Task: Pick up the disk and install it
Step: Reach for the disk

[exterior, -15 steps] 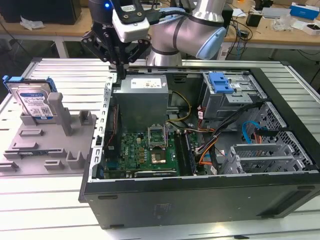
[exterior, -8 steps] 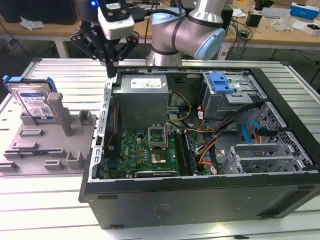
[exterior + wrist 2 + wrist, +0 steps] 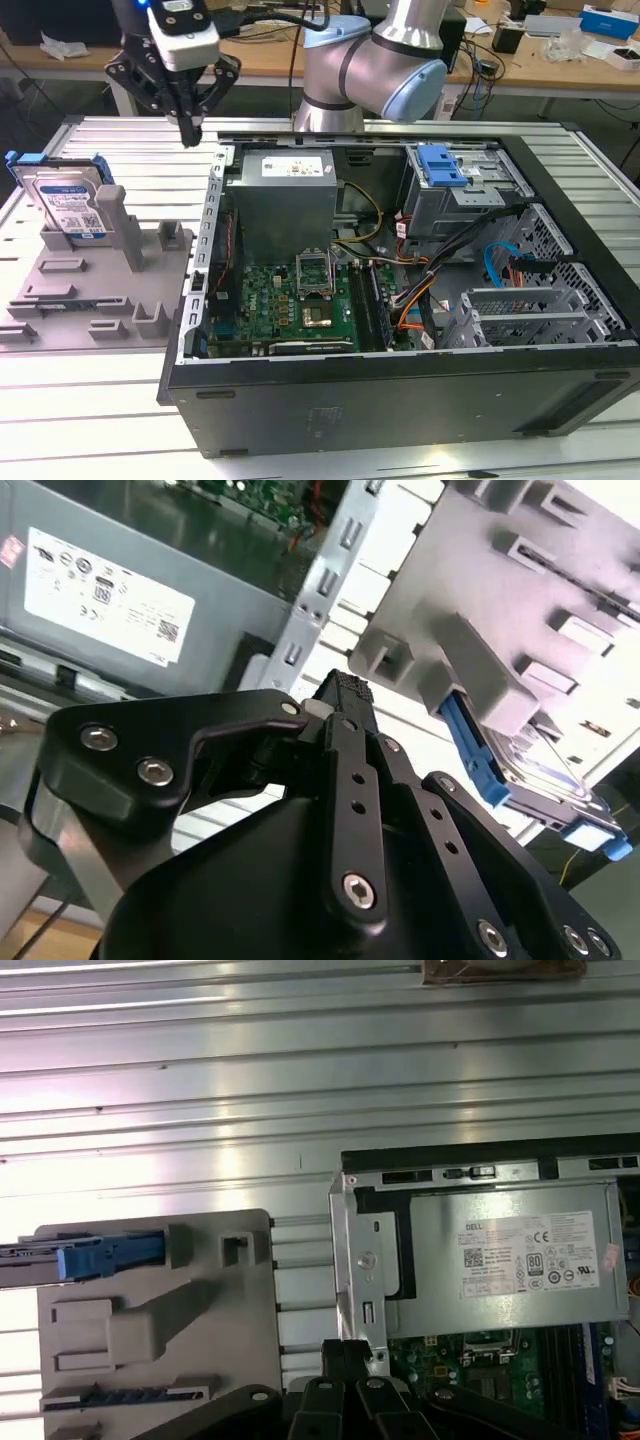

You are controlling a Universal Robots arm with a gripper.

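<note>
Robot arm (image 3: pixel 375 65) w/ a black claw (image 3: pixel 189 138) hangs over the far side of a slatted metal table (image 3: pixel 130 150). It sits between a grey plastic rack (image 3: pixel 110 290) on the exterior view's left & an open PC case (image 3: pixel 400 400) that takes up the centre & right. The claw is clenched, fingers tip to tip w/ nothing between them. In the second wrist view the ribbed fingertips (image 3: pixel 345 690) press together. In the first wrist view the fingertips (image 3: pixel 346 1352) lie over the case's far-left corner edge, just beside the grey power supply (image 3: pixel 510 1260). The disk (image 3: pixel 68 200) stands on edge in the rack's far-left slot, well apart from the claw. Its white & blue label faces the near side & a blue frame runs round its edge. In the first wrist view the disk (image 3: pixel 90 1258) shows edge-on as a blue strip in the rack (image 3: pixel 150 1310). In the second wrist view the disk (image 3: pixel 545 775) is silver w/ a blue edge, held in the rack (image 3: pixel 500 600). Inside the case the power supply (image 3: pixel 285 195) fills the far-left corner, w/ a green circuit board (image 3: pixel 300 300) on its near side. A blue latch (image 3: pixel 440 165) sits on the metal cage at far right.
</note>
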